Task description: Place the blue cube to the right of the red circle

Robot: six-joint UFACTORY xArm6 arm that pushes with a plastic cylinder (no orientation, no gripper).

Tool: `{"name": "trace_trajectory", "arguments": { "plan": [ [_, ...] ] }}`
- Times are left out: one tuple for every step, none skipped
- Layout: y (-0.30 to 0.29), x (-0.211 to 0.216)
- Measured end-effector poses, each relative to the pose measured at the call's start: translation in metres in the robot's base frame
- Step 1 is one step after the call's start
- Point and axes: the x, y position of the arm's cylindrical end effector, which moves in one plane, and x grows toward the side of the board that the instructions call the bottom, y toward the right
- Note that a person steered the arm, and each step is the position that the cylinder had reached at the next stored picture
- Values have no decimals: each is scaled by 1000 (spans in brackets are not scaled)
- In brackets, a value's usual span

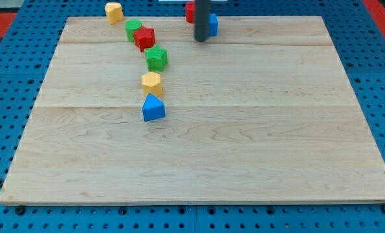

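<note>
My tip [200,39] rests on the wooden board [244,142] near its top edge. The rod hides part of two blocks there. The red circle [189,11] shows just left of the rod at the view's top. The blue cube [213,24] shows as a blue sliver just right of the rod, touching or almost touching it, slightly below and to the right of the red circle.
A line of blocks runs down the board's left half: a yellow block [114,12], a green block [134,29], a red block [144,38], a green block [156,58], a yellow block [151,83] and a blue triangular block [153,108].
</note>
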Motion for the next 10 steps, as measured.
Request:
{"name": "trace_trajectory", "arguments": {
  "plan": [
    [-22,-20],
    [33,-28],
    [107,-38],
    [137,-37],
    [86,-26],
    [73,-57],
    [78,-63],
    [98,-63],
    [121,-63],
    [126,-58]
  ]
}}
